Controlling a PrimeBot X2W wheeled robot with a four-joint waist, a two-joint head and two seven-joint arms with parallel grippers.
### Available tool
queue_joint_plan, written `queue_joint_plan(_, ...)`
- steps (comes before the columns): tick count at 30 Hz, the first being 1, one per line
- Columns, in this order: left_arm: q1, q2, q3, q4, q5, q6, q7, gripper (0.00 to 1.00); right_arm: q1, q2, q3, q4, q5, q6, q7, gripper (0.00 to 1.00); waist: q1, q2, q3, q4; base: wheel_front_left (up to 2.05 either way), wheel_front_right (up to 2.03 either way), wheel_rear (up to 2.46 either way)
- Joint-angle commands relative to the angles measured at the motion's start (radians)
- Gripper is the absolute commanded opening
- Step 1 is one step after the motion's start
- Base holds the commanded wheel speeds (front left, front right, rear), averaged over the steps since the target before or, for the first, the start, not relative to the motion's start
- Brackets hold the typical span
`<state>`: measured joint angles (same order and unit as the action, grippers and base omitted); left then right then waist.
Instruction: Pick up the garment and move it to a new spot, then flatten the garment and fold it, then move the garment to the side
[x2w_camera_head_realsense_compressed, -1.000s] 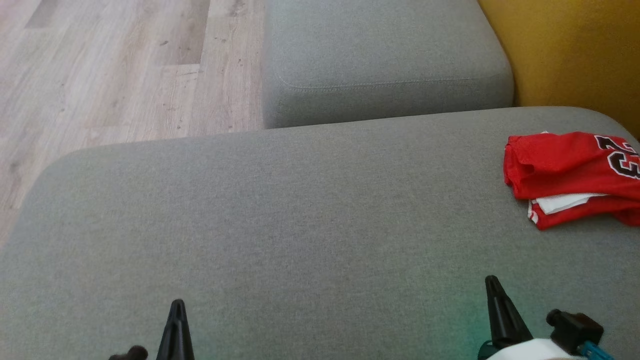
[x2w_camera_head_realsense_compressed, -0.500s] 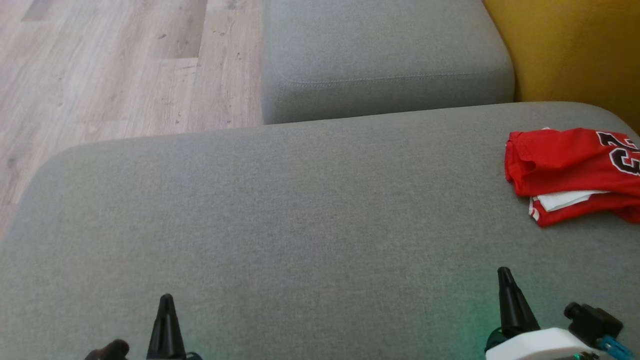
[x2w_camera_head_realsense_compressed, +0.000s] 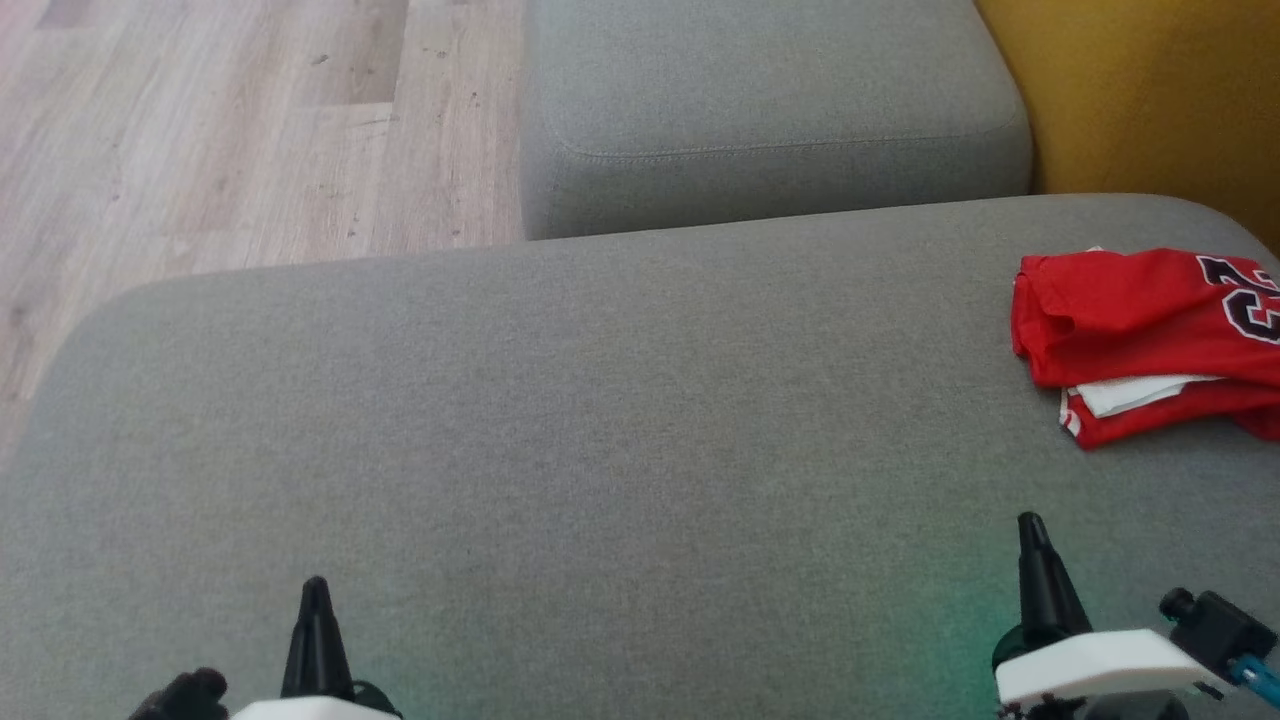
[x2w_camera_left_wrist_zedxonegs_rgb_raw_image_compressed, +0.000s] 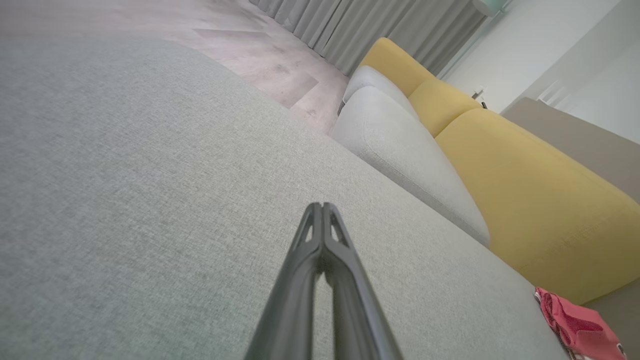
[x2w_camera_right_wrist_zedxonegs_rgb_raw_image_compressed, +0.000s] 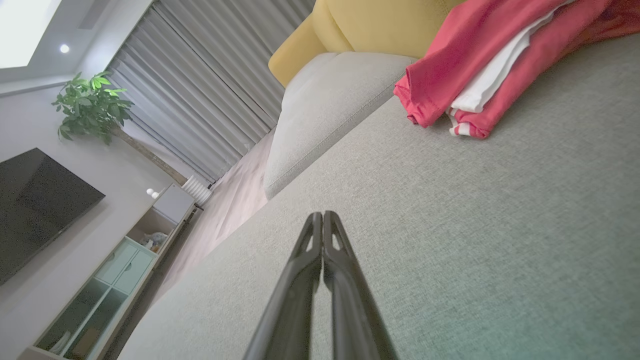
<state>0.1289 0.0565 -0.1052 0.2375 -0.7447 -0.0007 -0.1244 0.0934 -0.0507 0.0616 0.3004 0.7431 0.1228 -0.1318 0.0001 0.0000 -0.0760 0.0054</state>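
Red garment (x2w_camera_head_realsense_compressed: 1140, 330) lies at the far right of the big grey cushion (x2w_camera_head_realsense_compressed: 600, 450), close to the yellow backrest (x2w_camera_head_realsense_compressed: 1150, 90). It is a bunched, layered stack with a white layer peeking out of the lower edge and part of a black number on top.

Left gripper (x2w_camera_head_realsense_compressed: 315, 630) and right gripper (x2w_camera_head_realsense_compressed: 1040, 590) sit low at the near edge of the cushion. Both are empty and well apart from the garment, the right one nearer to it. Both wrist views show each pair of fingers pressed together tip to tip, nothing between them.

Step, my read: ambiguous. The stack looks roughly folded and parked to the side, so this may be the end of the task. It could equally be the start, before pick-up.

If it is pick-up, the right arm has to reach forward and right, spread its fingers and pinch a top layer without dragging the whole stack.

View differences:
- Head view gives the layout, with a second grey seat (x2w_camera_head_realsense_compressed: 770, 100) and wood floor (x2w_camera_head_realsense_compressed: 200, 150) beyond.
- Right wrist view shows the garment (x2w_camera_right_wrist_zedxonegs_rgb_raw_image_compressed: 490, 65) edge-on, layers separable, plus a plant (x2w_camera_right_wrist_zedxonegs_rgb_raw_image_compressed: 90, 107), TV (x2w_camera_right_wrist_zedxonegs_rgb_raw_image_compressed: 35, 210) and curtains (x2w_camera_right_wrist_zedxonegs_rgb_raw_image_compressed: 200, 90).
- Left wrist view catches just a corner of the garment (x2w_camera_left_wrist_zedxonegs_rgb_raw_image_compressed: 575, 325), far off at lower right.
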Motion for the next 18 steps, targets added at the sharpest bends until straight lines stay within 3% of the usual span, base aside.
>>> queue_joint_plan(1,-0.058,0.005,0.025,-0.027,-0.024,-0.009,0.004,0.0,-0.057,-0.017,0.001,-0.037,0.027,0.003,0.005,0.0,-0.0001,0.0,0.001,0.0,0.0,0.0,0.0)
queue_joint_plan(18,-0.098,0.006,0.064,-0.02,-0.216,-0.036,0.053,0.0,-0.089,-0.02,-0.029,-0.042,0.222,0.004,0.052,0.0,-0.0001,0.0,0.019,-0.001,0.0,0.0,0.0)
